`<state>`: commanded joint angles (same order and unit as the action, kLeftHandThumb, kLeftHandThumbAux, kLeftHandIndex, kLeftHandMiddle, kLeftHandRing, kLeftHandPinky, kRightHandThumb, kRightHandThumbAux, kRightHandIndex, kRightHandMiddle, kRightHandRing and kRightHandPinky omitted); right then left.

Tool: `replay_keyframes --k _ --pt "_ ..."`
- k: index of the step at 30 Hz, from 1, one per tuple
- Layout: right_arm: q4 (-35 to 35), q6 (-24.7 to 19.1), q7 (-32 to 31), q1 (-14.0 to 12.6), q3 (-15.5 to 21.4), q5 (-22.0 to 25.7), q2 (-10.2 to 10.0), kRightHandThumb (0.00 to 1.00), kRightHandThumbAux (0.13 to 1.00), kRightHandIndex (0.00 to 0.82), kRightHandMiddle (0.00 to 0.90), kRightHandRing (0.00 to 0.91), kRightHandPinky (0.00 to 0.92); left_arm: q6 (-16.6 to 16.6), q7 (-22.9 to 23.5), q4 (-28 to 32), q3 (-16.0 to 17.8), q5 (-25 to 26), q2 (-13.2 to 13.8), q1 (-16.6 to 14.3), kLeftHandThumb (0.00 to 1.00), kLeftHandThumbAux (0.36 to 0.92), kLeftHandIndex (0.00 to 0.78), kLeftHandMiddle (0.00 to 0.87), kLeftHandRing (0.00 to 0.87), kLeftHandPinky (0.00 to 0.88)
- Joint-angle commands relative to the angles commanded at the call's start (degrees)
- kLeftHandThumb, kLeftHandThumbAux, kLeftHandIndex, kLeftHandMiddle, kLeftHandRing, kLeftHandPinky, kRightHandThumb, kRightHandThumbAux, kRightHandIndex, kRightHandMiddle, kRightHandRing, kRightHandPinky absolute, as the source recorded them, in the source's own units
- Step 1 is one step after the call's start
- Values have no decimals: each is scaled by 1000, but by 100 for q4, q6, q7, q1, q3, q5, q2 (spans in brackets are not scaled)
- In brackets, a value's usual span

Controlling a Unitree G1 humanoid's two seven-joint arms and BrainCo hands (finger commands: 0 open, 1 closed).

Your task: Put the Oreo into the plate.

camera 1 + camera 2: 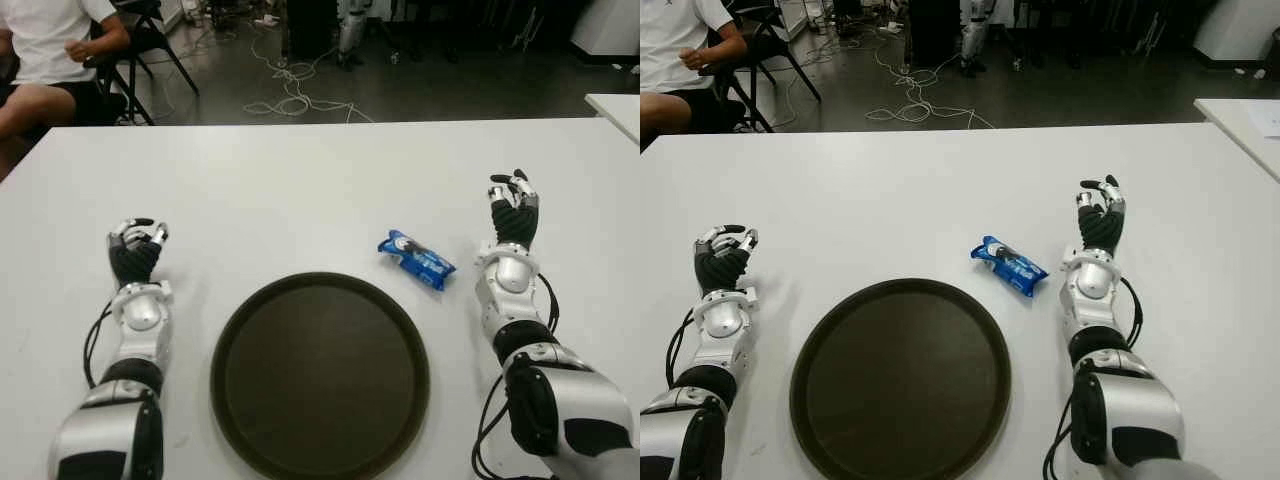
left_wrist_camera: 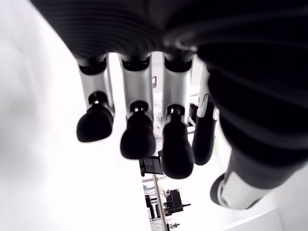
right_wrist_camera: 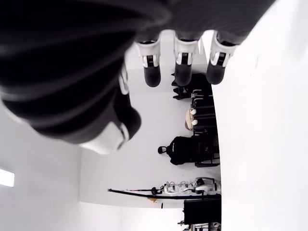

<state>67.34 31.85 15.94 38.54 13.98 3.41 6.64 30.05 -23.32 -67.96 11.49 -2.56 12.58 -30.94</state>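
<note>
A blue Oreo packet (image 1: 416, 259) lies on the white table (image 1: 300, 190), just beyond the right rim of a round dark plate (image 1: 320, 375) near the front edge. My right hand (image 1: 513, 205) shows to the right of the packet, a short gap apart, fingers relaxed and holding nothing. My left hand (image 1: 136, 240) shows left of the plate, fingers loosely bent and empty. In the right wrist view the right hand's fingers (image 3: 185, 65) hang loose with nothing between them. In the left wrist view the left hand's fingers (image 2: 138, 134) also hold nothing.
A person in a white shirt (image 1: 40, 50) sits on a chair at the far left beyond the table. Cables (image 1: 290, 95) lie on the floor behind. Another white table's corner (image 1: 615, 110) shows at the far right.
</note>
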Motion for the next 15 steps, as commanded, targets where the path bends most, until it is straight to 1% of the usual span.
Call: replay_keyframes --k 7,15 --pt "18 19 29 10 9 2 2 717 701 427 115 0 0 -1 15 5 30 41 -10 -8 704 718 435 750 762 773" --pt "25 19 -4 13 12 11 6 717 701 428 103 0 0 24 -44 24 15 10 -20 0 704 717 435 749 759 764"
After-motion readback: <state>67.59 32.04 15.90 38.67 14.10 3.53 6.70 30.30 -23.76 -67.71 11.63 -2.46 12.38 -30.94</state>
